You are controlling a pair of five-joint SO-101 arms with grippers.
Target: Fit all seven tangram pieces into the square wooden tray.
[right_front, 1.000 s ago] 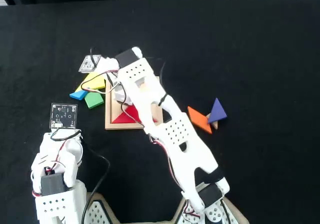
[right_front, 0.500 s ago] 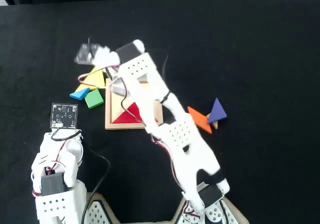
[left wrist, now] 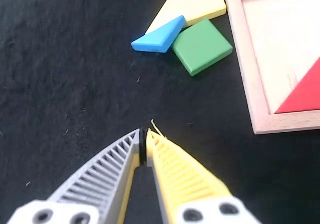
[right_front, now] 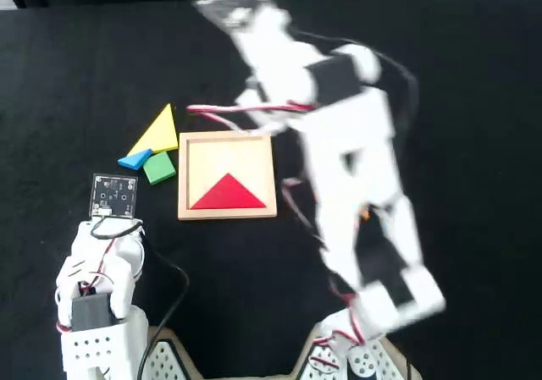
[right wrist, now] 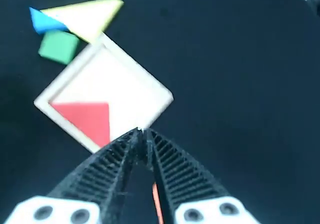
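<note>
The square wooden tray [right_front: 184,177] lies left of centre and holds a red triangle [right_front: 227,194] at its near side. Just left of it sit a yellow triangle [right_front: 159,132], a blue piece [right_front: 134,159] and a green square [right_front: 159,167]. My right arm [right_front: 339,143] is raised high over the table, right of the tray. My right gripper [right wrist: 141,133] is shut on nothing, looking down on the tray [right wrist: 160,95] and the red triangle [right wrist: 87,119]. My left gripper [left wrist: 145,134] is shut and empty, low over the cloth, short of the green square [left wrist: 201,45] and the blue piece [left wrist: 160,35].
A black cloth covers the table. The left arm [right_front: 97,261] stands at the near left. An orange speck [right_front: 364,215] peeks out behind the right arm, and an orange sliver [right wrist: 155,199] shows under the right gripper. The tray's corner [left wrist: 250,79] borders the left wrist view.
The right arm lifted off the tray's left side and swung up toward the far edge, uncovering the tray. It now hides the orange and purple pieces. The left arm stayed put.
</note>
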